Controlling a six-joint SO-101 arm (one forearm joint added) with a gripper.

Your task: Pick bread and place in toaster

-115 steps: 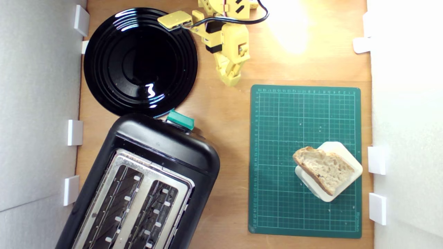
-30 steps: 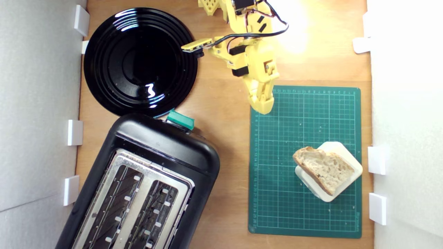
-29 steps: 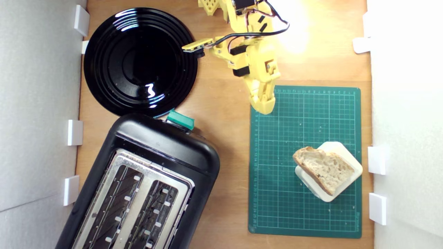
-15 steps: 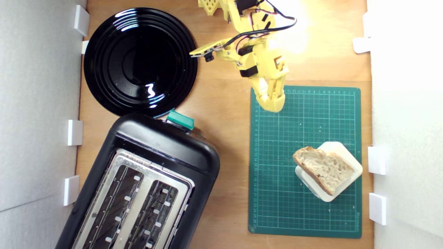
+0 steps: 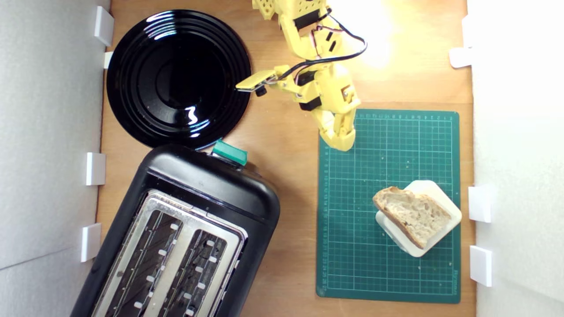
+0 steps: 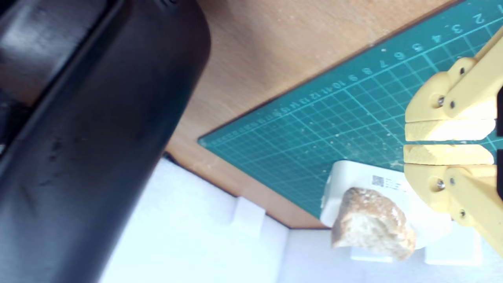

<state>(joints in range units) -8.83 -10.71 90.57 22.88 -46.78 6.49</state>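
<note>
Toaster (image 5: 176, 237) was cropped by the exterior view's edge. Bread (image 5: 412, 215) was laid on a white block (image 5: 443, 198), partly hidden. Gripper (image 6: 408, 142) was closed, empty.

The cutting mat (image 5: 387, 176) is showing dark green with a pale grid; beside it, the gripper (image 5: 341, 143) is showing yellow, the plate (image 5: 132, 66) glossy black.

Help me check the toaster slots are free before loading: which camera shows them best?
The exterior view: it looks down on the toaster, showing both long slots and their wire guides with nothing in them. The wrist view shows only its black side wall, blurred, with no slots visible.
</note>
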